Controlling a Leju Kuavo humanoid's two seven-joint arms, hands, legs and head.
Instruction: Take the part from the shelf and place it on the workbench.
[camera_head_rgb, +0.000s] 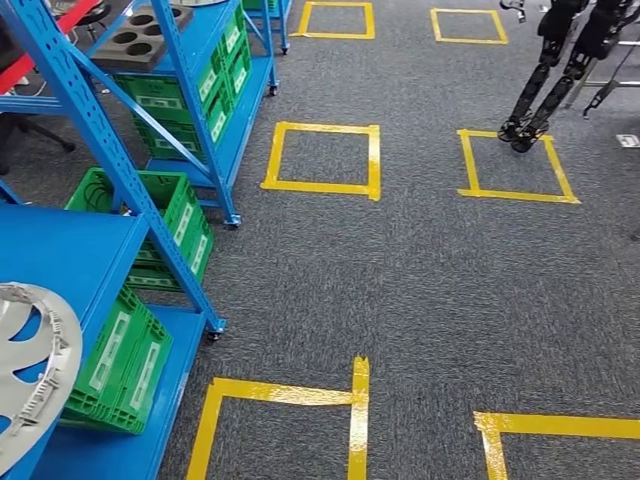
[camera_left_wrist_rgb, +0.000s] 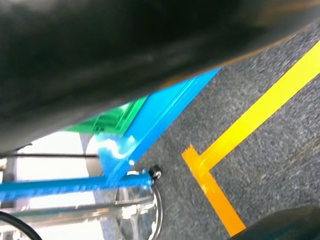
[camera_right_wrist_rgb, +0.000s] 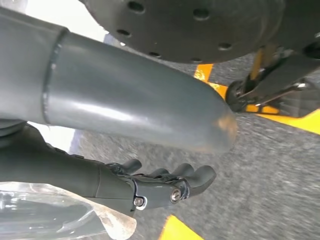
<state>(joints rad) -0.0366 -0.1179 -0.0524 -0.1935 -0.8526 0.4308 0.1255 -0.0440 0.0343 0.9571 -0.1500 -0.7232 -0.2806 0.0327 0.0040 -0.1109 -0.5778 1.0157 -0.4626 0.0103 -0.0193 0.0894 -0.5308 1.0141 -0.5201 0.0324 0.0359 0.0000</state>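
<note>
Grey carpet (camera_head_rgb: 423, 270) covers the floor, marked with yellow tape squares (camera_head_rgb: 324, 160). At the side of it stands a blue shelf (camera_head_rgb: 83, 250); green crates (camera_head_rgb: 121, 365) sit on the low level of the shelf. The part, a silver wheel cover (camera_head_rgb: 30, 370), lies on the upper board of the shelf, at the near corner, touching no hand. The right hand (camera_right_wrist_rgb: 166, 182) hangs above the carpet, away from the shelf, with dark fingers (camera_right_wrist_rgb: 196, 175) side by side, lightly curled, holding nothing. How the left hand's fingers lie, I cannot tell.
</note>
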